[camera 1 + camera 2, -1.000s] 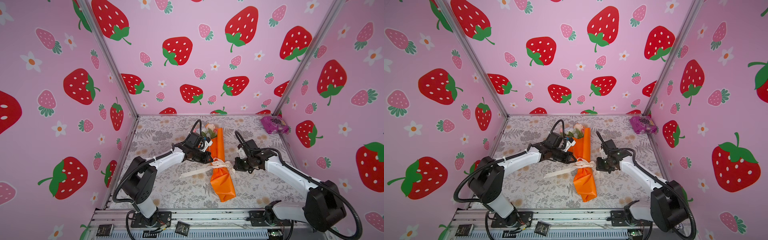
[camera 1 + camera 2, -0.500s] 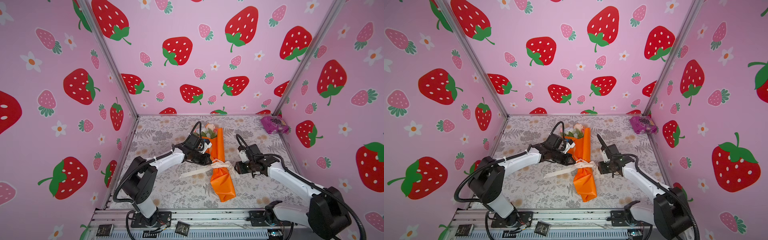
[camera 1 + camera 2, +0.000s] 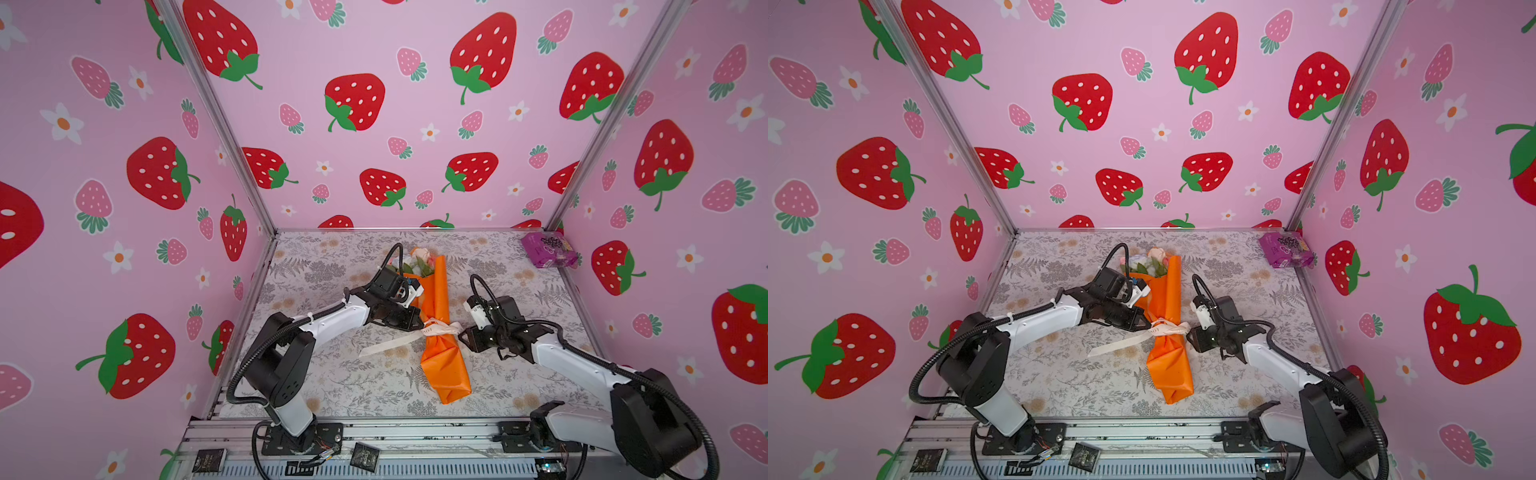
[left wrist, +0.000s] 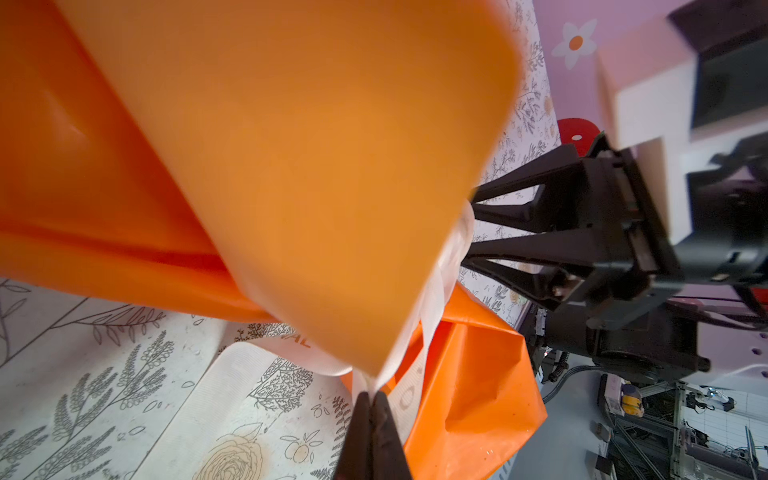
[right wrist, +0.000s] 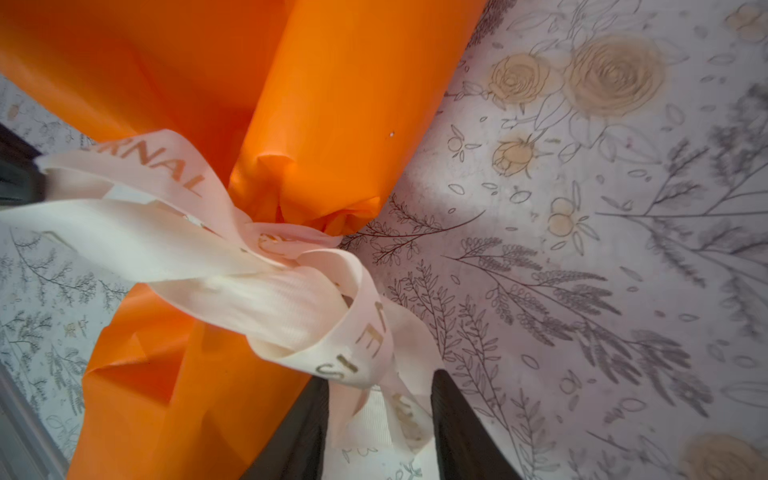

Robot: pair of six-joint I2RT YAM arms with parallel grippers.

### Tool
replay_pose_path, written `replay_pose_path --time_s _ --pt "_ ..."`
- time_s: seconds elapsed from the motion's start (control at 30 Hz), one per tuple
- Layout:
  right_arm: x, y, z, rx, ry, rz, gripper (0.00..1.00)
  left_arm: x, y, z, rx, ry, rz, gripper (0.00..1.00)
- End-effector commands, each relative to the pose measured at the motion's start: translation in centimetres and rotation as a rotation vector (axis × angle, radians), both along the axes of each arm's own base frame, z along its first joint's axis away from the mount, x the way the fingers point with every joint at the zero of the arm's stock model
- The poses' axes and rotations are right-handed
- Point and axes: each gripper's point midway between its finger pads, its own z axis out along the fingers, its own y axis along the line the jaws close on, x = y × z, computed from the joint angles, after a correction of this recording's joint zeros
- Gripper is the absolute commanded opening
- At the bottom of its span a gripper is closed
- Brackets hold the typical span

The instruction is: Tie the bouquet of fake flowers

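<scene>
Here the bouquet (image 3: 437,299) lies just beside right gripper (image 3: 462,340).

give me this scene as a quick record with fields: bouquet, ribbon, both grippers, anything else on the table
bouquet: fake flowers in orange paper, lying flat mid-table, flower heads toward the back wall
ribbon: cream, printed, knotted around the wrap's narrow waist; one loose tail lies on the table
left gripper: shut, pinching the ribbon beside the knot
right gripper: open, a ribbon end lying between its jaws
other: purple packet in the far right corner
</scene>
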Motion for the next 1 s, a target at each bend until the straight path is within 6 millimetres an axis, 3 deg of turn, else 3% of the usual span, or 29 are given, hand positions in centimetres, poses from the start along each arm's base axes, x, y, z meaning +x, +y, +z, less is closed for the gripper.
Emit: replay_pose_path --time_s 0.0,0.2,0.33,0.53,0.77,0.97 --pt "-0.5 1.3 0.8 0.164 0.042 -0.053 0.46 0.5 -0.7 1.0 -0.020 -0.022 -0.028 0.00" --pt "-2.0 1.8 0.9 0.245 0.067 -0.050 0.42 0.5 -0.3 0.8 -0.013 -0.015 -0.027 0.00" --pt "-2.9 1.3 0.3 0.234 0.085 -0.054 0.27 0.8 -0.1 0.9 -0.012 -0.018 -0.021 0.00" --pt "-2.1 -1.1 -0.1 0.071 0.056 -0.125 0.00 0.9 0.0 1.1 -0.009 -0.019 -0.019 0.00" --pt "-0.6 -2.2 1.3 0.033 0.040 -0.228 0.00 0.5 0.5 0.9 0.006 -0.021 -0.021 0.00" --pt "0.9 -3.5 1.3 -0.052 0.063 -0.319 0.00 -0.6 1.9 -0.7 0.080 -0.011 -0.041 0.00"
